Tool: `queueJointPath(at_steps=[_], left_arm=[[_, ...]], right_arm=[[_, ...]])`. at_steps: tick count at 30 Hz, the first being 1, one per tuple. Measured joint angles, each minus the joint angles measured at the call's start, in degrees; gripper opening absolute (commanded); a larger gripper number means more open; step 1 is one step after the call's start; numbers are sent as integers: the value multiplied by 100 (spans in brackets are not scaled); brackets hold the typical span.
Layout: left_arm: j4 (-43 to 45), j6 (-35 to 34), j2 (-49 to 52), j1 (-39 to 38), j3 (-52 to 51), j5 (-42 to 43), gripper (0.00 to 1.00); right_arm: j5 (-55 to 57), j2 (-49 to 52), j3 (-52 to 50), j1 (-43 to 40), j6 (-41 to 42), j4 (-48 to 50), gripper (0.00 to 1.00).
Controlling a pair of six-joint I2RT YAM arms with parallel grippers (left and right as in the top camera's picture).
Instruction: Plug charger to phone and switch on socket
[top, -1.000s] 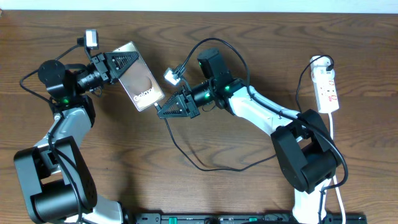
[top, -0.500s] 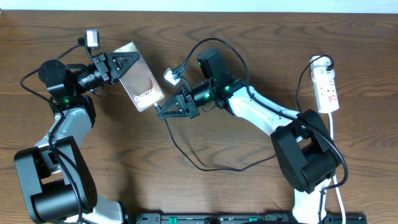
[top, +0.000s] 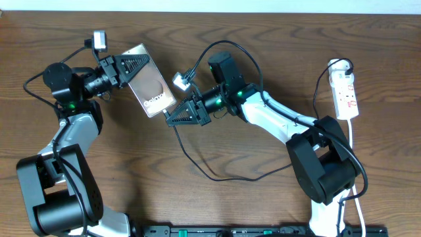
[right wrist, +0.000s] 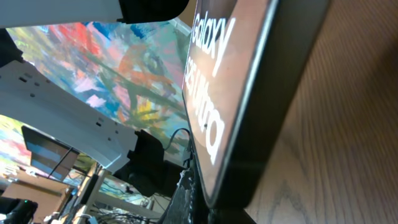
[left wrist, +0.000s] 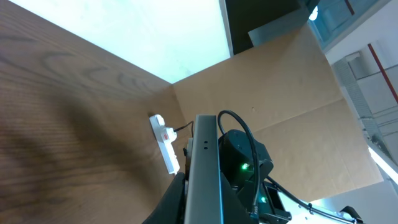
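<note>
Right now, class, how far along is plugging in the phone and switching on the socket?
Done: the left gripper holds the phone tilted. In hand: the right gripper has the charger at the phone's lower edge; whether it is seated cannot be told. Left: the socket, far right, with no gripper near it.

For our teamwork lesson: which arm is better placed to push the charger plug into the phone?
Right: the right pincer sits at the lower end of the pale-faced rectangular smartphone, with the thin black charger cable trailing from it; the left pincer holds the phone.
</note>
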Motion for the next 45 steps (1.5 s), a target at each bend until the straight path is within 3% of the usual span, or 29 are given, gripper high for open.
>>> queueJointPath(at_steps=[14,29,45], left_arm=[[4,39,0,-35,0,-4,8],[31,343,0,-35,0,-9,7],[37,356,0,-17,0,-101,7]], right_arm=[[-15,0,-2,13,92,153,1],[15,92,-22,46,887,619,1],[127,94,-85,46,1222,1340,1]])
